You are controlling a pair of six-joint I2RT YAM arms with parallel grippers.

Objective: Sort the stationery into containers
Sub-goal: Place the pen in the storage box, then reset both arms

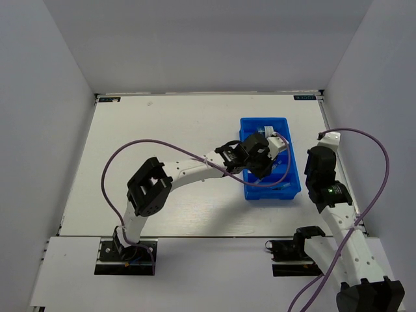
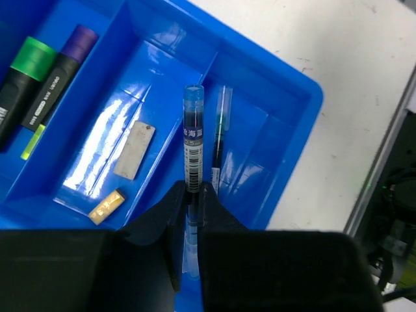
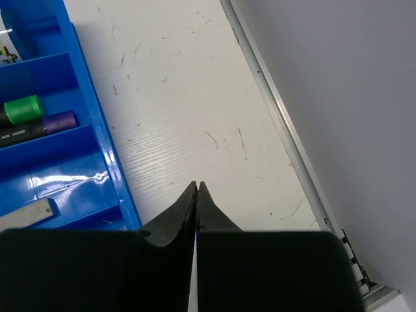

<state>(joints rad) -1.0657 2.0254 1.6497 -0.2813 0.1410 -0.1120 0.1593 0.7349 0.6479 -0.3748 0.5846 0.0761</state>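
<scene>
My left gripper (image 2: pixel 193 190) is shut on a thin clear pen (image 2: pixel 193 136) with a blue tip, held over the end compartment of the blue tray (image 2: pixel 292 97). A second thin pen (image 2: pixel 220 133) lies in that compartment. One compartment over lie a grey eraser (image 2: pixel 133 149) and a tan eraser (image 2: pixel 106 206). Beyond that ridge rest a green-capped marker (image 2: pixel 26 71) and a purple-capped marker (image 2: pixel 62 71). From above, the left gripper (image 1: pixel 263 162) hangs over the tray (image 1: pixel 250 192). My right gripper (image 3: pixel 197 187) is shut on nothing, above bare table right of the tray (image 3: pixel 97 140).
The right arm (image 1: pixel 325 179) stands just right of the tray, near the table's right rail (image 3: pixel 286 130). White walls close in the table on three sides. A purple cable (image 1: pixel 130 153) loops over the left arm.
</scene>
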